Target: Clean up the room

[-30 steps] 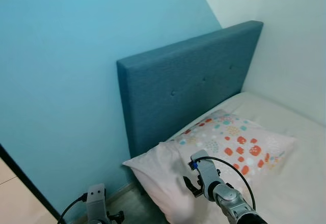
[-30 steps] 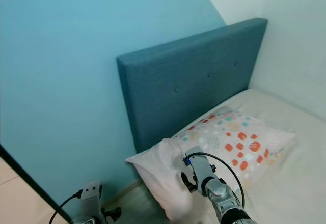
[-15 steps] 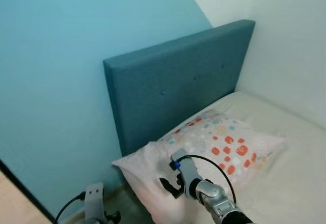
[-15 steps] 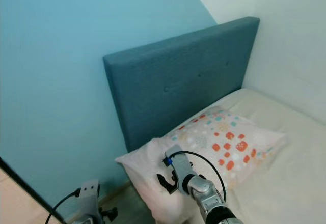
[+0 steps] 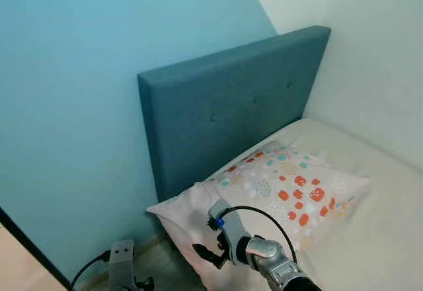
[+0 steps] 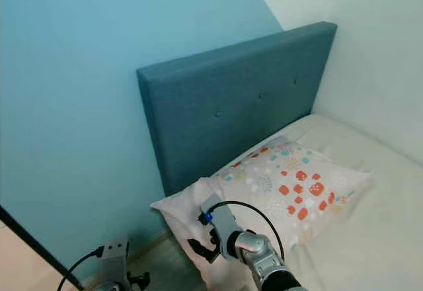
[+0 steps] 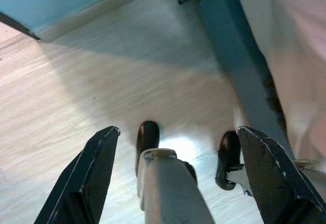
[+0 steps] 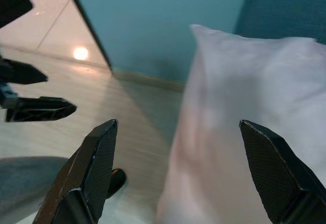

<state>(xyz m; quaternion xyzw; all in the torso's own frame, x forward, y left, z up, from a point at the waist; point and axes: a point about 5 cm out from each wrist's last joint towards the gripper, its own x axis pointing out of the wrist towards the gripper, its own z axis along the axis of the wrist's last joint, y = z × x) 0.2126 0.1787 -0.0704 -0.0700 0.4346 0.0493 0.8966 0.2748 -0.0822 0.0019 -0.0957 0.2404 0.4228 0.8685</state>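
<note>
Pillow (image 5: pixel 284 188) corner beside raised right gripper (image 5: pixel 210 256), fingers spread.

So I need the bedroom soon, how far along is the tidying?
Not quite done: the patterned pillow lies on the mattress against the blue headboard, though one corner overhangs the edge. In hand: nothing; the right end effector is open beside that corner, and the left end effector hangs open over the wood floor. Left: squaring the pillow, probably.
</note>
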